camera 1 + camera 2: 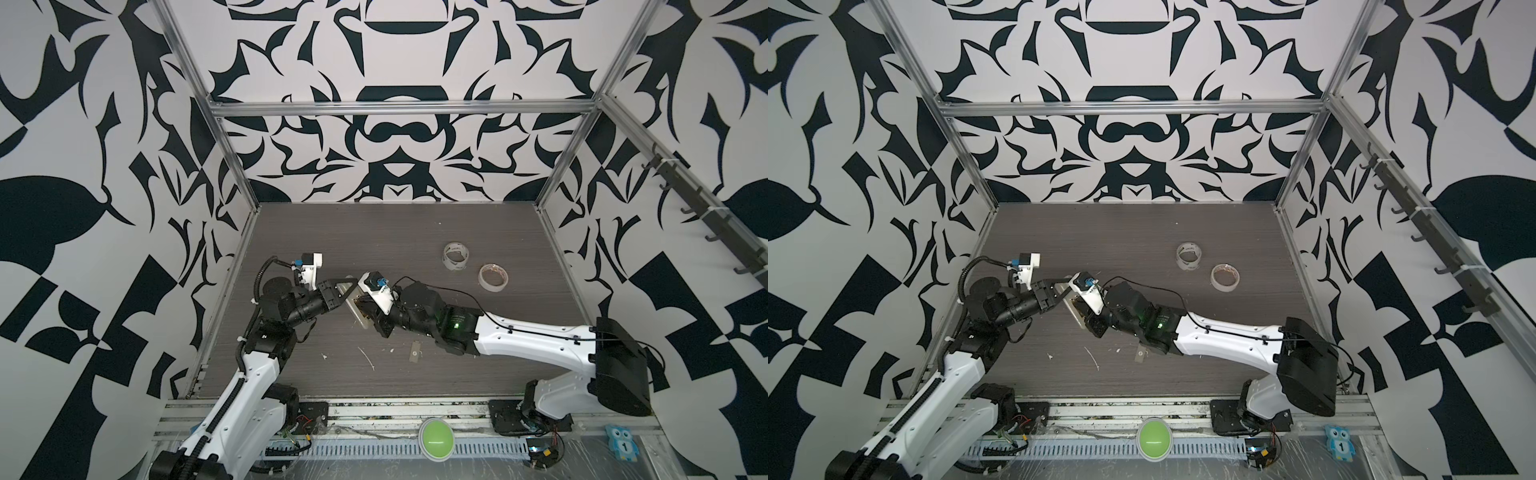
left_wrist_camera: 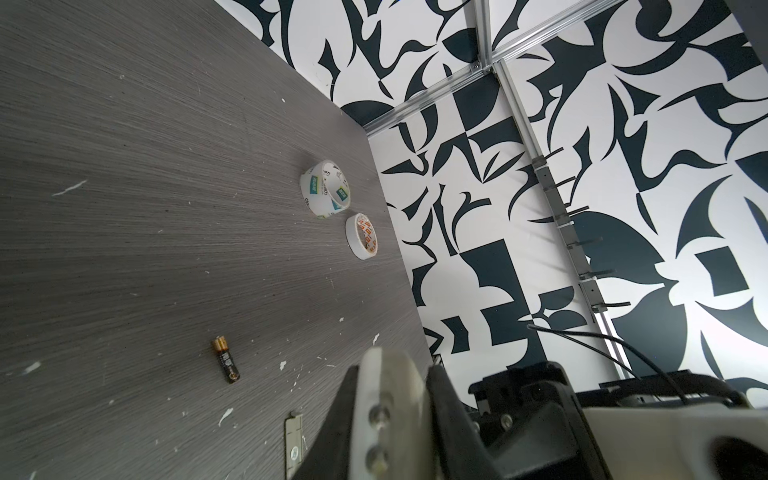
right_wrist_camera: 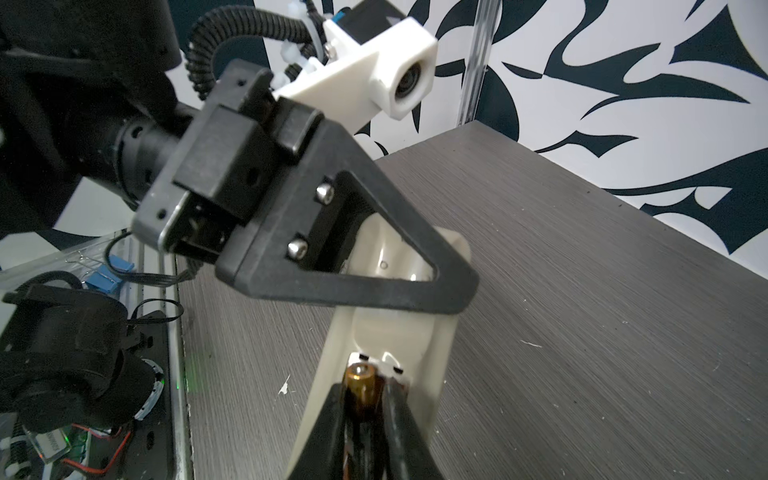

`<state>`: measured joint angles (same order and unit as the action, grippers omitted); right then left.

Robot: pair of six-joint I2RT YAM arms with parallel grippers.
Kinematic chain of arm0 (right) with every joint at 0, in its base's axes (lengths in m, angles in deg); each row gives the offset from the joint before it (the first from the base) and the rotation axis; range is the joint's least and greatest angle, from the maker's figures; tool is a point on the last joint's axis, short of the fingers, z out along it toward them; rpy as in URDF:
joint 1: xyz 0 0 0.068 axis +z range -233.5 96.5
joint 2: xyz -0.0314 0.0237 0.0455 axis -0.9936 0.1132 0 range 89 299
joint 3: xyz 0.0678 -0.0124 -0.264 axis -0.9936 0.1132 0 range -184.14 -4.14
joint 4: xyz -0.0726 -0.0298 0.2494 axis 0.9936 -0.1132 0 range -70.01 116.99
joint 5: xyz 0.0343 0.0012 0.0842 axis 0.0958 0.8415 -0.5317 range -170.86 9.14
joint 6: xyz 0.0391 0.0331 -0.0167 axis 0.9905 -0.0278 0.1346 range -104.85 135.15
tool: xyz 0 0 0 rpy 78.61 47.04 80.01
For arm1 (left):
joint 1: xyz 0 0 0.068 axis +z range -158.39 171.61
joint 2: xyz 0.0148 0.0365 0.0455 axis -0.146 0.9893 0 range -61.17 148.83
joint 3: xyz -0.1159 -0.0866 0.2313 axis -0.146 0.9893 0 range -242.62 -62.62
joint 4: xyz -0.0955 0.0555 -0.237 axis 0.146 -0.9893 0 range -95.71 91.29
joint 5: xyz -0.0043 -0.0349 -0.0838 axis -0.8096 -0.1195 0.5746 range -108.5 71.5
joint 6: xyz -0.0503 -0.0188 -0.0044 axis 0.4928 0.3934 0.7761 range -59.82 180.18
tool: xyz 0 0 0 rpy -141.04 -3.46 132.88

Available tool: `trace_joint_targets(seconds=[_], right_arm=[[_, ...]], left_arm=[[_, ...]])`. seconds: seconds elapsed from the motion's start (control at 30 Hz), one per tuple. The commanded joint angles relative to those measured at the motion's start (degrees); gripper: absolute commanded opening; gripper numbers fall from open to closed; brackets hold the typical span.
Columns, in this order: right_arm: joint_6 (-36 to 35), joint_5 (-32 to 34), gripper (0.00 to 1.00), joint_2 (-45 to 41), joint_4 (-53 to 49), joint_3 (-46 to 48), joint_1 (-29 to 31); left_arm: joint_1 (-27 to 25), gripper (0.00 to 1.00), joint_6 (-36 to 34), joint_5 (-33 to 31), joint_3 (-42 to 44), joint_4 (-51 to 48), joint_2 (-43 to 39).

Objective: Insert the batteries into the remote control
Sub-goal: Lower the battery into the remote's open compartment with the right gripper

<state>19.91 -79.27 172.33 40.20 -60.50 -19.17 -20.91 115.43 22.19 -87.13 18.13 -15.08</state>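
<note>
My left gripper [image 1: 346,287] is shut on one end of the remote control [image 1: 353,308], which it holds off the table on a slant with its pale back towards the right wrist camera. The remote [image 2: 388,415] fills the gap between the left fingers. My right gripper [image 3: 365,399] is shut on a dark battery [image 3: 360,380], whose gold end points into the open compartment of the remote [image 3: 438,345], close to the contacts. A second battery [image 2: 226,360] lies loose on the table in the left wrist view. In both top views the right gripper [image 1: 1077,308] hides the held battery.
Two tape rolls [image 1: 456,256] [image 1: 493,277] lie at the back right of the dark wood-grain table. A small metal strip [image 1: 414,353] and white scraps lie near the front, beside the right forearm. A green button [image 1: 436,438] sits on the front rail.
</note>
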Motion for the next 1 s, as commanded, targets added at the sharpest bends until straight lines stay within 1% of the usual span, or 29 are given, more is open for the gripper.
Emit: trace_joint_targets(seconds=[0.0, 0.23, 0.3, 0.37, 0.43, 0.5, 0.63, 0.83, 0.9, 0.97], right_arm=[[-0.25, 2.13, 0.23, 0.35, -1.21, -1.47, 0.09], [-1.80, 2.31, 0.25, 0.43, -2.36, -2.51, 0.82], [-4.03, 2.15, 0.30, 0.81, -4.92, -4.18, 1.46], [-6.03, 2.10, 0.31, 1.23, -9.18, -6.71, 1.82], [-7.52, 2.34, 0.36, 0.67, -10.59, -7.49, 2.27], [-7.96, 3.10, 0.39, 0.16, -11.84, -8.22, 2.23], [-9.33, 5.35, 0.42, -1.01, -14.53, -9.47, 2.81], [-12.74, 7.90, 0.43, -3.69, -19.76, -11.62, 3.12], [-15.49, 7.18, 0.44, -5.17, -21.76, -11.93, 3.12], [-19.54, 3.19, 0.45, -6.77, -24.95, -12.45, 3.15]], left_arm=[[-0.23, 0.00, 0.78, 1.85, -1.24, 3.20, -1.08], [-0.23, 0.00, 0.74, 2.01, -1.33, 3.22, -1.00], [-0.23, 0.00, 0.66, 2.18, -1.40, 2.98, -1.08], [-0.23, 0.00, 0.65, 2.40, -1.34, 2.67, -1.09], [-0.23, 0.00, 0.67, 2.79, -1.29, 2.43, -0.95], [-0.23, 0.00, 0.61, 3.29, -1.30, 1.90, -0.74], [-0.23, 0.00, -0.01, 3.96, -1.66, 0.14, -0.87], [-0.23, 0.00, -1.91, 4.75, -2.76, -3.74, -1.35], [-0.23, 0.00, -2.99, 5.72, -3.56, -5.90, -1.11], [-0.23, 0.00, -4.63, 6.86, -4.91, -8.82, -1.00]])
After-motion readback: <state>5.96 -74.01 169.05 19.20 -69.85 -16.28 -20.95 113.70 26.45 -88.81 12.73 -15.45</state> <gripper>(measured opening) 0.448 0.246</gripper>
